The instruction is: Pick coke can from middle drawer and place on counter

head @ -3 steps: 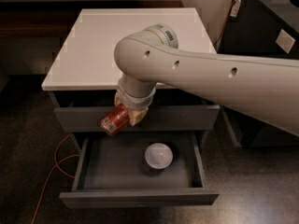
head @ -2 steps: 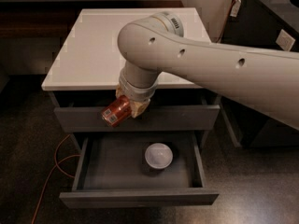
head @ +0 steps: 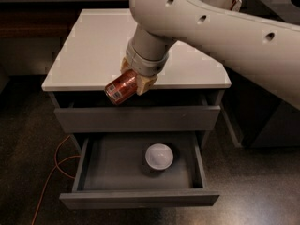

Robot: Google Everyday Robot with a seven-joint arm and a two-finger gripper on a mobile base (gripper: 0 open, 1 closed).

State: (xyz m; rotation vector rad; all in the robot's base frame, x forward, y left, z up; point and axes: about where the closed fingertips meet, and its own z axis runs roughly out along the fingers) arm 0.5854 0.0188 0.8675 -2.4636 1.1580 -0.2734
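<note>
Holds tilted coke can [head: 118, 89] in gripper [head: 135, 78], hangs over counter [head: 89, 55] front edge, open middle drawer [head: 110, 165] with white bowl [head: 159, 156] below gripper

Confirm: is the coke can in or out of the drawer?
Out. The gripper holds the coke can, tilted, at the counter's front edge, higher than the open middle drawer.

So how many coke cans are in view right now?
1: the coke can, tilted, held in the hand by the front edge of the counter. The arm may hide others.
</note>
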